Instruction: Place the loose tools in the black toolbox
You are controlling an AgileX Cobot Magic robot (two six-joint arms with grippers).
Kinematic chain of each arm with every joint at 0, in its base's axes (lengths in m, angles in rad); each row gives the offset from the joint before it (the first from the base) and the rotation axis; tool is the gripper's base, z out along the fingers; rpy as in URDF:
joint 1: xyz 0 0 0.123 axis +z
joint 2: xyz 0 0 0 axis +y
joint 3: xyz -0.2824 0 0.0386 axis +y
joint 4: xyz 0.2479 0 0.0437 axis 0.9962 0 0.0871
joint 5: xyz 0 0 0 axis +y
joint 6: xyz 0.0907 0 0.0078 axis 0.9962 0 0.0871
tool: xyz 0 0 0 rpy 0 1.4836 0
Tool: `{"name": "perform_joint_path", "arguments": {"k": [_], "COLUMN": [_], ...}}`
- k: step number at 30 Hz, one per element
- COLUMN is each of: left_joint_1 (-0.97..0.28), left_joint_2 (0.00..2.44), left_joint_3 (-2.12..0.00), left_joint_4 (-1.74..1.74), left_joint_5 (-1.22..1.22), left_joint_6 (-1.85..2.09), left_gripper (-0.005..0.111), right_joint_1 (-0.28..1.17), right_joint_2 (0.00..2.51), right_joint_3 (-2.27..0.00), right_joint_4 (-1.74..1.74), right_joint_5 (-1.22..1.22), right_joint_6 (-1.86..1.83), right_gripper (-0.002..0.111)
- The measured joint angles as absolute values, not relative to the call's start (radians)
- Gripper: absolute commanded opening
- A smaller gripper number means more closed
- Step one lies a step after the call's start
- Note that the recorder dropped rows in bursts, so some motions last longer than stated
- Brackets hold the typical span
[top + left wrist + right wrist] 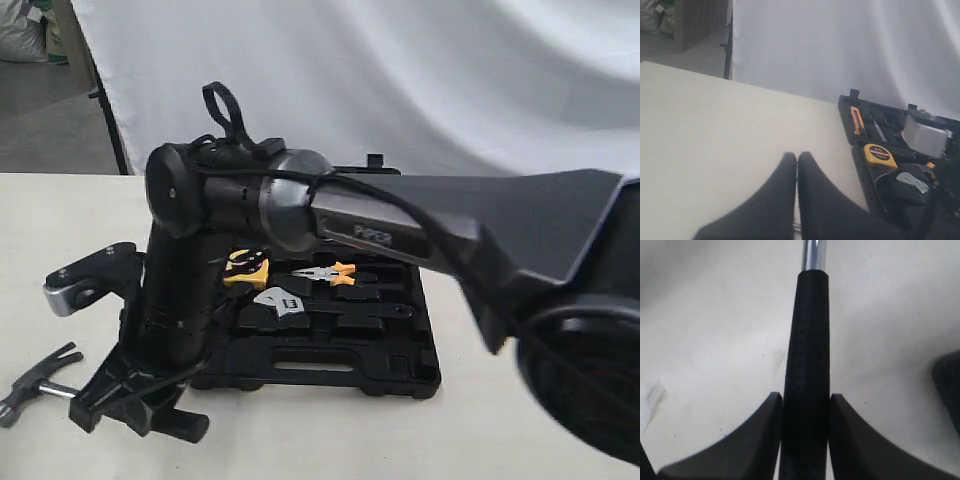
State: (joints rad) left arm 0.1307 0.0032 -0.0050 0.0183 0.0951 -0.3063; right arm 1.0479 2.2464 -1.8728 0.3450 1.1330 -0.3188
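White cloth (400, 70) hangs behind a beige table (500, 430). The open black toolbox (400, 370) sits mid-table in the exterior view. The adjustable wrench (282, 305) lies in a recess of it, below the yellow tape measure (245, 270) and the orange-handled pliers (325, 273).

The right arm (400, 235) reaches across to the toolbox's left side. The claw hammer's head (35, 380) pokes out beside it, outside the case, and I cannot tell whether it touches the table.

The exterior and right wrist views show the grip. The right gripper (806, 397) is clamped on the hammer's black dimpled handle (807, 340), with the chrome shaft (813, 254) beyond.

Only the left wrist view shows the left gripper (797, 157). Its fingers are pressed together around nothing, above bare table beside the case. An orange utility knife (856, 121) shows in the far half.
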Motion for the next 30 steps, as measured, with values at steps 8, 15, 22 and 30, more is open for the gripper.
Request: {"name": "perform_joint_path", "arguments": {"k": [8,15,22,30], "left_joint_1": [0.131,0.131,0.131,0.131], "left_joint_2": [0.003,0.003,0.003,0.003], "left_joint_3": [-0.005,-0.005,-0.005,-0.005], "left_joint_4": [0.018,0.018,0.018,0.018], "left_joint_5": [0.095,0.095,0.095,0.095], "left_joint_6": [-0.306,-0.306,-0.306,-0.306], "left_gripper": [0.001,0.001,0.001,0.001], "right_joint_1": [1.052,1.052,1.052,1.052], "right_joint_2": [1.988,1.889,1.927,1.936], "right_joint_3": [-1.353,-1.151,-1.140,-1.140], "right_joint_4": [0.333,0.296,0.275,0.196], "right_joint_5": [0.868,0.743,0.684,0.670], "right_joint_6": [-0.363,-0.367,-0.257,-0.156], "right_gripper": [-0.001,0.000,0.011,0.057]}}
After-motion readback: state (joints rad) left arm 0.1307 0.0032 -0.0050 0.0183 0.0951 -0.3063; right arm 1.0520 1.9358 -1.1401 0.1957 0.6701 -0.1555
